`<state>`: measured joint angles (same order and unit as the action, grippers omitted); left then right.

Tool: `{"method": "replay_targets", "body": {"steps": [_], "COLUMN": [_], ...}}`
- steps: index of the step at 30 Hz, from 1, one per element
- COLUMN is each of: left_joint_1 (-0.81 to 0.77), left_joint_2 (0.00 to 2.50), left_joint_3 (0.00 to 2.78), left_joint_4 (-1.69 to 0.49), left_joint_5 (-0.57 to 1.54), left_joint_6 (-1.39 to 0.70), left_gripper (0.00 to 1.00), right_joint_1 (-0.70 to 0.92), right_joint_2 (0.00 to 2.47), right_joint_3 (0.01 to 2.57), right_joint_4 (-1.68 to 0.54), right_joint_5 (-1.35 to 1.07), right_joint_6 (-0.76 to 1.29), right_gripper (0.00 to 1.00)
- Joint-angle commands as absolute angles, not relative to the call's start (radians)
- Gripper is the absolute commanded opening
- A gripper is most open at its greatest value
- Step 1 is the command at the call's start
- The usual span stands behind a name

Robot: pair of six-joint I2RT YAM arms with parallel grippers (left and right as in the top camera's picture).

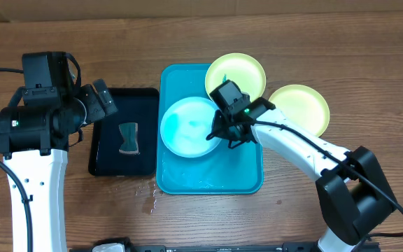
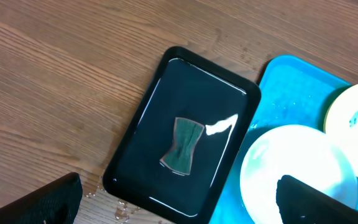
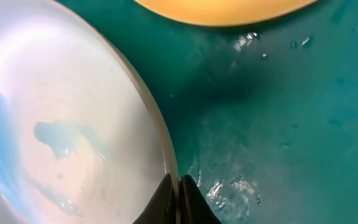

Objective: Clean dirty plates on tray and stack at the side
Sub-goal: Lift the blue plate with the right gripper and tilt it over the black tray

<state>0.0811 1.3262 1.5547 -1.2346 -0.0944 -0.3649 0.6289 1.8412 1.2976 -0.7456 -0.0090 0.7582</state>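
Observation:
On the turquoise tray (image 1: 243, 175) lies a light blue plate (image 1: 184, 126) whose pale centre carries teal smudges (image 3: 67, 137). My right gripper (image 1: 224, 133) is shut on this plate's right rim, which shows pinched between the fingertips (image 3: 179, 190). One lime-green plate (image 1: 236, 70) overlaps the tray's far right corner. A second green plate (image 1: 301, 106) rests on the table to the right, apart from the tray. My left gripper (image 1: 105, 99) hangs open over the far edge of a black tray, nothing between its fingers (image 2: 316, 199).
The small black tray (image 1: 107, 157) sits just left of the turquoise one, with a dark green sponge (image 1: 129, 138) in its middle. Water drops (image 1: 149, 197) dot the wood near the trays' front corners. The turquoise tray floor (image 3: 278, 112) is wet.

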Motion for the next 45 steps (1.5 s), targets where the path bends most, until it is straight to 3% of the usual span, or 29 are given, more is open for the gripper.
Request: {"method": "replay_targets", "body": {"steps": [1,9,20,33,45], "left_joint_1": [0.086,0.086,0.086,0.086,0.086], "left_joint_2": [1.328,1.328,1.328,1.328,1.328], "left_joint_3": [1.558,1.558,1.558,1.558,1.558], "left_joint_4": [-1.234,-1.234,-1.234,-1.234,-1.234], "left_joint_5": [-0.107,-0.107,-0.107,-0.107,-0.107], "left_joint_6": [-0.374,-0.374,-0.374,-0.374,-0.374], "left_gripper": [1.0,1.0,1.0,1.0,1.0], "right_joint_1": [0.633,0.635,0.699,0.933,1.01], "right_joint_2": [1.814,1.814,1.814,1.818,1.827], "right_joint_3": [1.375,1.437,1.436,1.436,1.436], "right_joint_4": [-0.777,-0.788,-0.63,-0.467,-0.256], "right_joint_5": [0.007,-0.009,0.004,0.335,0.524], "right_joint_6": [0.755,0.762,0.769,0.788,0.41], "right_gripper": [0.04,0.04,0.04,0.04,0.04]}}
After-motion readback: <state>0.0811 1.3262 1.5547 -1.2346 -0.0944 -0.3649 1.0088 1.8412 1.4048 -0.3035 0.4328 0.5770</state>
